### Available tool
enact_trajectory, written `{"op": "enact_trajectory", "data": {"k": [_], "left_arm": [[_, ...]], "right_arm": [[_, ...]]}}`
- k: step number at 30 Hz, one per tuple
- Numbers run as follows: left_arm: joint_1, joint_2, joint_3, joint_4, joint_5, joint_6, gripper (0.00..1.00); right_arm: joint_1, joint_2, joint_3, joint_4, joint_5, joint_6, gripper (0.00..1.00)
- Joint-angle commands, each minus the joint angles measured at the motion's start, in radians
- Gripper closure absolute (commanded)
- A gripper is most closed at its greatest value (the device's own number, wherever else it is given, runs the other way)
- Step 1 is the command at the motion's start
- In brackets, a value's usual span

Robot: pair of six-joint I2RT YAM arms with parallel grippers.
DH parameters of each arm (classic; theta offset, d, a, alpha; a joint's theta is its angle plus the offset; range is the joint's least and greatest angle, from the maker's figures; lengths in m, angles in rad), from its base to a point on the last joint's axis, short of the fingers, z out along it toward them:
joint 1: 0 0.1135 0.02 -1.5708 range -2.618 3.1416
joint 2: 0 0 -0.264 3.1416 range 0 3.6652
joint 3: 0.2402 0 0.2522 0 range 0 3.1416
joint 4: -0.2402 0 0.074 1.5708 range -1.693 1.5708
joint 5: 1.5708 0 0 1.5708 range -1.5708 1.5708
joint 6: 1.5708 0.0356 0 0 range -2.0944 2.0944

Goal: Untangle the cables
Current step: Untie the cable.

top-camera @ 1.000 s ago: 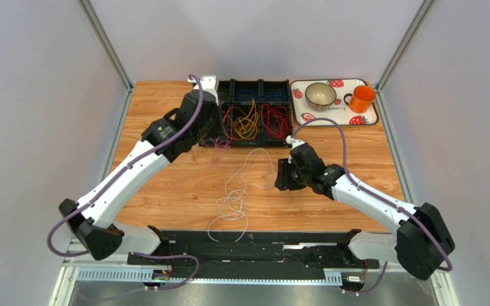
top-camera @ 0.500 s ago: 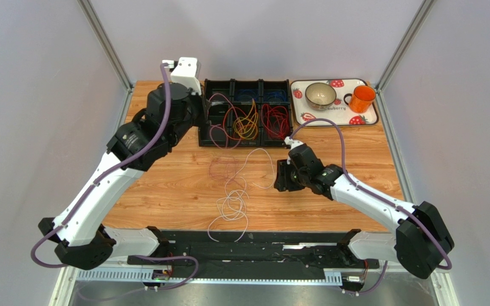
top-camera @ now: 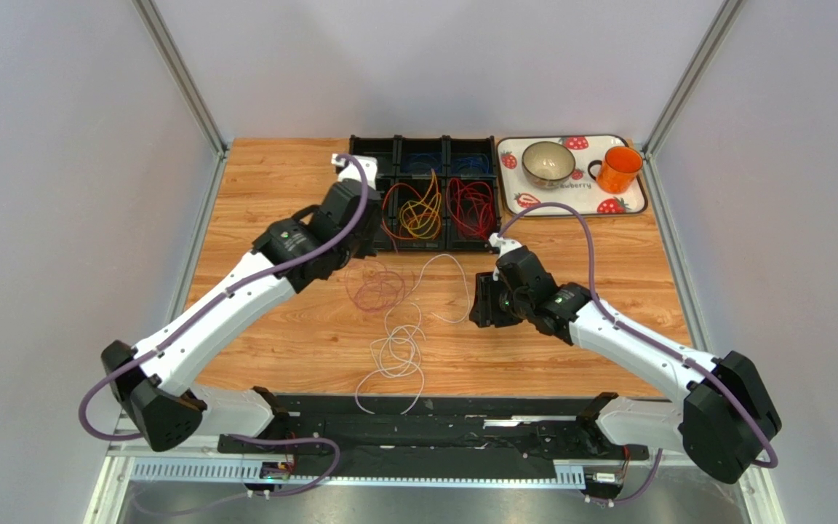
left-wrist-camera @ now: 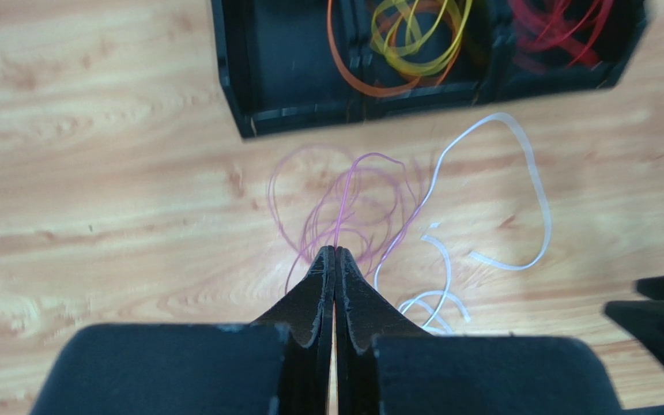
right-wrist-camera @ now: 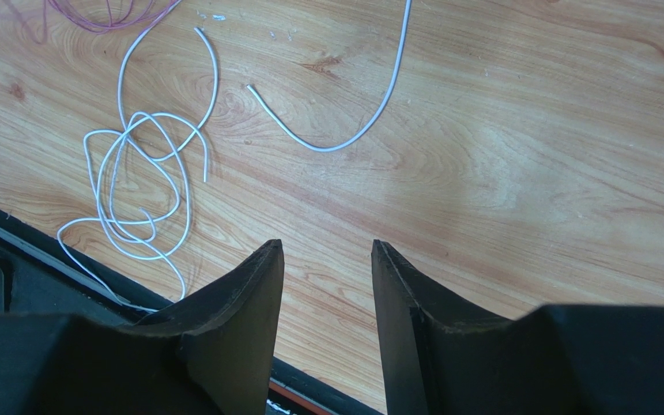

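Thin purple cable [top-camera: 374, 289] lies in loose loops on the wooden table just in front of the black bin [top-camera: 423, 144]. My left gripper [left-wrist-camera: 335, 251] is shut on a strand of the purple cable [left-wrist-camera: 344, 194], which runs straight out from its tips. A white cable [top-camera: 396, 355] is tangled nearer the front, and one end curves up beside the purple loops. My right gripper [right-wrist-camera: 327, 246] hovers open over bare wood to the right of the white cable [right-wrist-camera: 136, 190], holding nothing. Orange and yellow cables [top-camera: 418, 213] and red cables [top-camera: 469, 207] sit in the bin.
At the back right, a strawberry-print tray [top-camera: 522, 202] holds a bowl [top-camera: 549, 162] and an orange mug [top-camera: 618, 169]. The black bin's front wall [left-wrist-camera: 301, 121] stands close ahead of my left fingers. A black rail [top-camera: 423, 420] runs along the table's near edge.
My left arm swung up and back-left, then came down again toward the table. The purple cable moved out from the bin's front and now spreads in loops on the wood. The right arm stayed still.
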Motion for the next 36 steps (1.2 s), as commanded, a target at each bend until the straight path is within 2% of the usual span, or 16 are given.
{"op": "enact_trajectory", "data": {"k": [1, 10, 13, 15, 16, 17, 19, 20, 25, 36], "left_arm": [[0.023, 0.047, -0.08, 0.026, -0.012, -0.072, 1.0], [0.078, 0.179, -0.132, 0.093, -0.013, -0.05, 1.0], [0.092, 0.226, -0.137, 0.096, -0.012, -0.049, 0.97], [0.099, 0.254, -0.135, 0.081, -0.004, -0.055, 0.8], [0.105, 0.265, -0.134, 0.075, -0.001, -0.056, 0.62], [0.107, 0.266, -0.132, 0.07, 0.006, -0.052, 0.52], [0.106, 0.266, -0.124, 0.061, 0.005, -0.055, 0.36], [0.106, 0.265, -0.123, 0.047, 0.0, -0.056, 0.33], [0.107, 0.242, -0.144, 0.05, 0.023, -0.053, 0.25], [0.107, 0.321, -0.281, 0.257, 0.149, -0.106, 0.22]], "right_arm": [[0.005, -0.014, 0.0, 0.017, 0.011, 0.004, 0.54], [0.005, -0.018, -0.006, 0.01, 0.016, 0.004, 0.55], [0.007, -0.021, -0.009, 0.008, 0.017, 0.004, 0.55], [0.007, -0.02, -0.011, 0.01, 0.019, 0.002, 0.54], [0.007, -0.018, -0.012, 0.01, 0.019, 0.002, 0.55], [0.005, -0.015, -0.012, 0.01, 0.019, 0.002, 0.55], [0.007, -0.009, -0.012, 0.014, 0.017, 0.001, 0.55], [0.005, 0.0, -0.008, 0.016, 0.014, 0.001, 0.55], [0.007, 0.021, 0.003, 0.025, 0.01, -0.001, 0.55], [0.007, 0.048, 0.008, 0.033, 0.007, 0.001, 0.55]]}}
